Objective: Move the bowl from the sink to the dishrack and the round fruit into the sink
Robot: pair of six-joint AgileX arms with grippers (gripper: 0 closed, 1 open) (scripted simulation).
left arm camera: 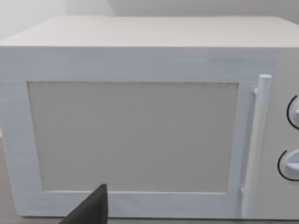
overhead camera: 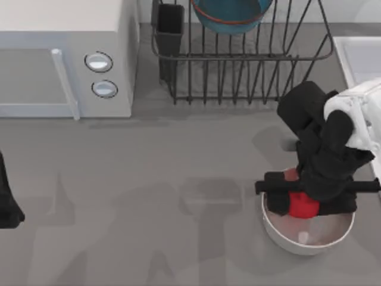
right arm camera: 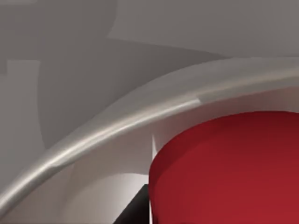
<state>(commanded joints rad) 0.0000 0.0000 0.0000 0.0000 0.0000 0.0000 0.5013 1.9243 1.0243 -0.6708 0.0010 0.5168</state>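
The teal-blue bowl [overhead camera: 229, 15] with its orange-red band sits in the dark wire dishrack [overhead camera: 250, 71] at the back of the table. The pale sink [overhead camera: 359, 56] is at the right edge. The red round fruit [overhead camera: 302, 206] [right arm camera: 229, 172] lies inside a glossy white bowl [overhead camera: 280, 232] at the front right. My right gripper [overhead camera: 308, 192] is lowered into that bowl and shut on the fruit. One dark finger [right arm camera: 135, 207] rests against the fruit's side. My left gripper [overhead camera: 6, 205] is parked at the table's left edge.
A white microwave [overhead camera: 59, 53] [left arm camera: 140, 135] with two round knobs fills the back left. A black square utensil cup [overhead camera: 169, 27] stands at the rack's left corner. The grey tabletop [overhead camera: 149, 196] lies open between the microwave and the white bowl.
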